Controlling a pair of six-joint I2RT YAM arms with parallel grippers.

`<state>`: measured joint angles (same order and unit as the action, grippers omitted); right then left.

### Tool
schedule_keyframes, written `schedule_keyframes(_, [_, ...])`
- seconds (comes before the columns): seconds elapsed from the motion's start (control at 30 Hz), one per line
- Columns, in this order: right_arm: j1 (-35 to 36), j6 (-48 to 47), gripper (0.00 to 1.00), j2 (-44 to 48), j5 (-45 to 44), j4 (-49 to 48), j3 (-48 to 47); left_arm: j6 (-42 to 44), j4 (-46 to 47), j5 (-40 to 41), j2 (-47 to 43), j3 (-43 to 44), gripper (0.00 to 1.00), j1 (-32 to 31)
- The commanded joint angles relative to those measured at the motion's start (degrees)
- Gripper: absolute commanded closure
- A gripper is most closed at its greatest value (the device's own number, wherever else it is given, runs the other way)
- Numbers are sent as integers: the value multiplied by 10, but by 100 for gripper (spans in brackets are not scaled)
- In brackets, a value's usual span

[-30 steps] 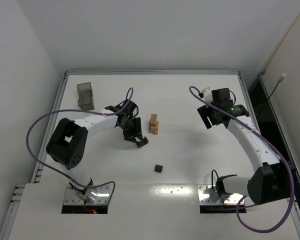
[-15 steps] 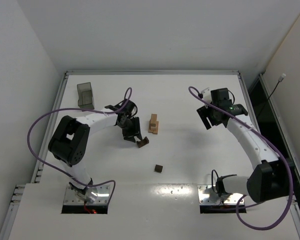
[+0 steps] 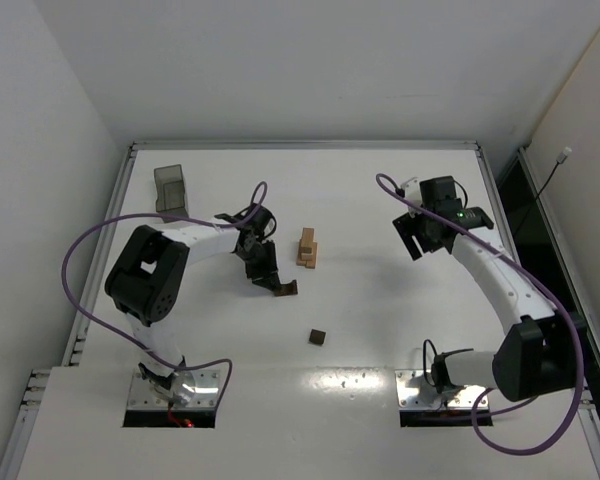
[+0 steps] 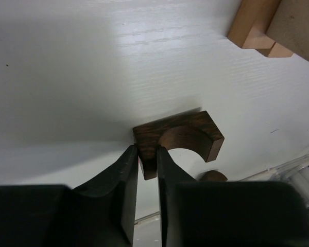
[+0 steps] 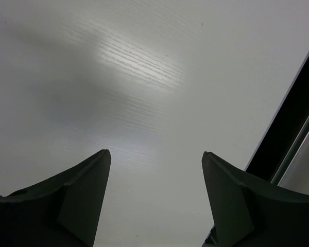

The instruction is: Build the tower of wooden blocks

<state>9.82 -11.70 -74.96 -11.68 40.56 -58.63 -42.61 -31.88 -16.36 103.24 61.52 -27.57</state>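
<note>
L hand [image 4: 147, 154] is pressed nearly together, pinching one leg of the dark arch block [image 4: 181, 133]; a thin strip of brown wood shows between the 2 black fingers [image 4: 127, 177]. Rest of the arch sticks out past the fingertips & to their right, curved cut-out facing back toward the hand. Can't tell if the arch sits on the desk [image 3: 380, 190] or is just clear of it; its shadow lies close under it. A small dark rounded bit shows just below the arch in the wrist view, too cut off to ID. Tan stack [image 3: 307, 248], i.e. the tower so far, stands ahead of the L hand & off to its right, near but apart from arch & fingers; light blocks, a taller piece at the far side. Dark cube [image 3: 319, 337] lies alone, behind the L hand toward the arm bases. Grey bin [image 3: 170, 190] stands well off on the L hand's other side, by the desk edge. R hand [image 5: 155, 153] is spread wide over bare desk, nothing between its fingers, well apart from the stack.
</note>
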Motion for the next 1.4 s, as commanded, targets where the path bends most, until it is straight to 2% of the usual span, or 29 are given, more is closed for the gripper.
schedule_keyframes(0.0, [-3,10,32,0,3,-7,-23,-2,15,-8,-1,-8,91,6])
schedule_keyframes(0.1, [-3,10,32,-5,3,-7,-23,4,20,-13,-10,-8,100,6])
schedule_keyframes(0.2, [-9,15,32,-11,35,5,-28,38,26,-4,-26,-8,100,6])
schedule_keyframes(0.3, [-9,15,32,-24,121,36,-46,93,16,60,-38,6,100,-10])
schedule_keyframes(0.37, [-9,4,32,-49,245,87,-68,117,24,112,-68,11,100,-18])
schedule_keyframes(0.4, [-14,-12,32,-61,337,107,-75,132,31,129,-80,11,100,-25])
schedule_keyframes(0.5, [-14,-47,32,-114,491,187,-110,155,71,199,-136,-13,100,-41])
schedule_keyframes(0.63, [-19,-132,35,-194,637,302,-187,190,154,275,-236,-67,100,-72])
schedule_keyframes(0.67, [-25,-158,35,-211,687,359,-204,198,168,286,-259,-77,100,-95])
schedule_keyframes(0.7, [-25,-214,35,-246,709,390,-238,214,179,293,-280,-86,100,-106])
schedule_keyframes(0.77, [-31,-214,35,-262,766,401,-247,227,210,309,-341,-107,100,-138])
schedule_keyframes(0.9, [-38,-254,32,-262,825,401,-279,298,248,315,-426,-118,100,-207])
schedule_keyframes(1.0, [-38,-265,32,-262,866,401,-290,329,261,323,-456,-118,100,-244])
schedule_keyframes(1.1, [-38,-272,32,-257,904,401,-272,400,270,317,-476,-110,100,-286])
schedule_keyframes(1.23, [-38,-278,32,-252,983,401,-246,542,351,312,-541,-178,100,-345])
schedule_keyframes(1.37, [-24,-271,32,-246,1010,401,-253,600,395,350,-554,-203,100,-381])
